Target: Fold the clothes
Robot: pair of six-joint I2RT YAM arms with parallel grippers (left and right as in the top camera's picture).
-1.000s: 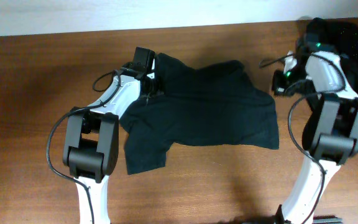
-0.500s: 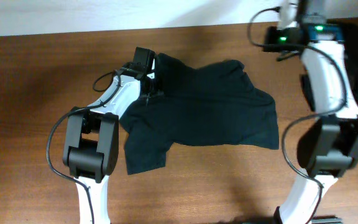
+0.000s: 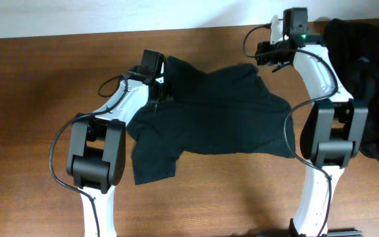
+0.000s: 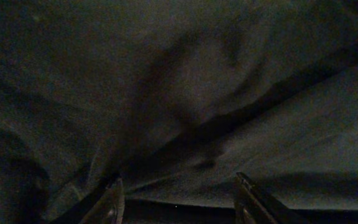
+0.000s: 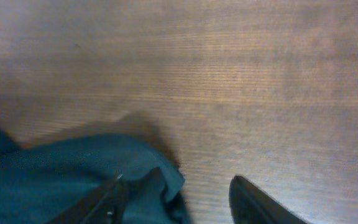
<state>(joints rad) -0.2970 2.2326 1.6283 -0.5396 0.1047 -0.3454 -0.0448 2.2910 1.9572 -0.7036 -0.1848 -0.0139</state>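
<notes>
The shirt [image 3: 216, 112] lies rumpled mid-desk [image 3: 31, 131], with more clothes [image 3: 367, 72] heaped far right. The left tool [image 4: 176, 202] is spread over the far-left shoulder. The right tool [image 5: 176, 186] is spread beside the far-right corner. Each should pinch its corner squarely, then pull outward to flatten.

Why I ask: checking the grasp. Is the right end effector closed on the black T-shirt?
No, the right end effector stands open in the wrist view, the T-shirt's corner and some bare table showing between its fingers.

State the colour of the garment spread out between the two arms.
A plain black soft-fabric T-shirt, unpatterned; the overhead view shows it best.
</notes>
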